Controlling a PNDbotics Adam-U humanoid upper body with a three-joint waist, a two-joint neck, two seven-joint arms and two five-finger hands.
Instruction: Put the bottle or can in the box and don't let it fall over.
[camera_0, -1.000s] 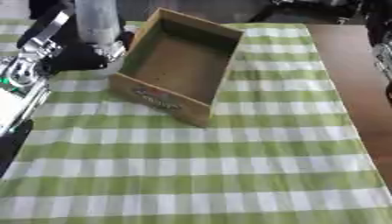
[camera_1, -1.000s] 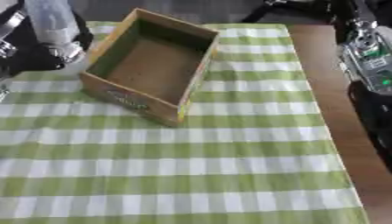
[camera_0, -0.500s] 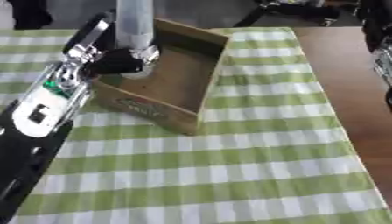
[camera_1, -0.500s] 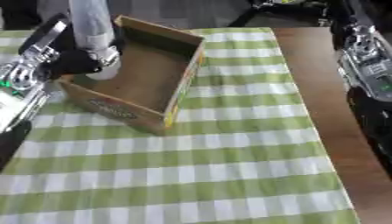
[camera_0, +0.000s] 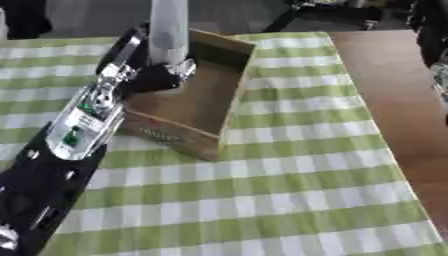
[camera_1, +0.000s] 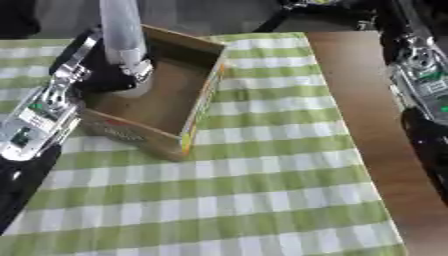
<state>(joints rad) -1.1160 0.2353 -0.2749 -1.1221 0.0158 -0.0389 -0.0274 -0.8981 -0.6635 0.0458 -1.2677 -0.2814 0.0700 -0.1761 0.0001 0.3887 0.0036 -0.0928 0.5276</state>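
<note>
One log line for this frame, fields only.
left robot hand: shut on bottle | bottle: upright, over box | right robot hand: at right edge

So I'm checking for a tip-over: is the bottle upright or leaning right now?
Upright: the bottle stands vertical over the box, with the left robot hand wrapped round its base.

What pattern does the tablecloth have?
The tablecloth is a green and white check, clearest in the left eye view.
</note>
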